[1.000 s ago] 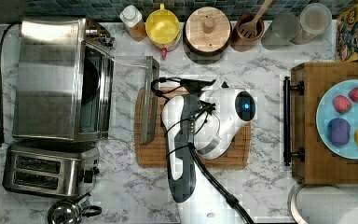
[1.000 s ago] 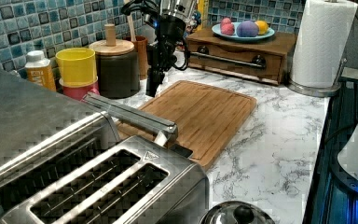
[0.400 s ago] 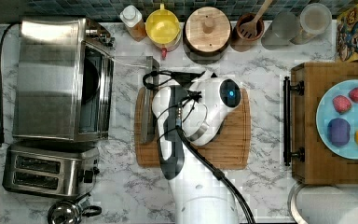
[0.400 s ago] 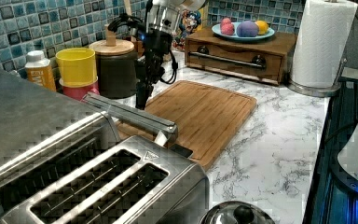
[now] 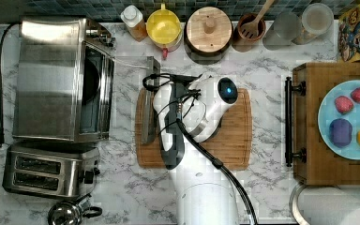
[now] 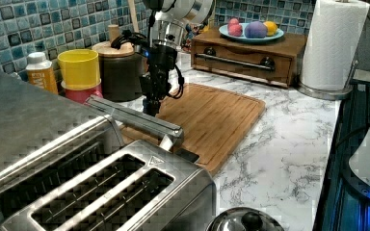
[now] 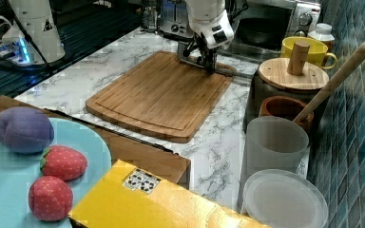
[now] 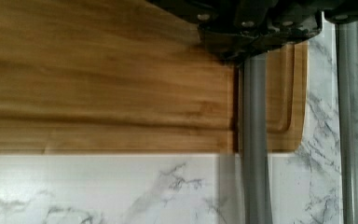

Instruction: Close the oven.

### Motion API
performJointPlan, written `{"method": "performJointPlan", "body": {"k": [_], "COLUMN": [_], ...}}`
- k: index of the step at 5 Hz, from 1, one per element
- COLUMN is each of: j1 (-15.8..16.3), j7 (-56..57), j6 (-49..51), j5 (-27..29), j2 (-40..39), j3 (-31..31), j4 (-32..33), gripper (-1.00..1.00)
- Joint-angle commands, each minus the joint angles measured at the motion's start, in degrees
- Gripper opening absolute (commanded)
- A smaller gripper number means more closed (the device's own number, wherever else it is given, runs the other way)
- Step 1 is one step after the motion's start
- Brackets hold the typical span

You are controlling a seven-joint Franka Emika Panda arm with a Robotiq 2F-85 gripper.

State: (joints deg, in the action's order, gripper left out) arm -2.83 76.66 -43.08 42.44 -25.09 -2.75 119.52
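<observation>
The stainless-steel oven (image 5: 51,79) stands at the top view's left with its dark inside showing. Its glass door (image 5: 129,101) lies folded down flat, and the bar handle (image 5: 148,119) hangs over the left edge of the wooden cutting board (image 5: 215,140). My gripper (image 5: 158,91) points down at a slant beside the handle's far half, on the board side. In the left view the gripper (image 6: 151,107) sits low, just behind the handle (image 6: 135,116). In the wrist view the handle (image 8: 254,140) runs out from under the gripper's dark body. In the right view the gripper (image 7: 208,64) reaches the board's far edge.
A two-slot toaster (image 5: 47,169) and a kettle lid (image 5: 68,213) sit beside the oven. A bottle (image 5: 132,18), a yellow cup (image 5: 163,26), a lidded jar (image 5: 208,30) and a utensil pot (image 5: 249,28) line the tiled wall. A wooden drawer box (image 5: 309,122) carries a fruit plate.
The arm has moved slightly toward the top view's left and come down, bringing the gripper lower beside the oven door's handle. The door has not moved.
</observation>
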Motion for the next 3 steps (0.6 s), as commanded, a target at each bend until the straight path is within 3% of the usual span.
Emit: {"method": "performJointPlan", "body": {"k": [1, 3], "j1": [0.19, 3.06], "j7": [-3.49, -7.40], "j6": [8.03, 8.34], "j5": [1.61, -0.51], "j2": [1.98, -1.43], "j3": [-2.56, -3.43], "j4": [-11.18, -14.39], "gripper": [-1.00, -1.00]}}
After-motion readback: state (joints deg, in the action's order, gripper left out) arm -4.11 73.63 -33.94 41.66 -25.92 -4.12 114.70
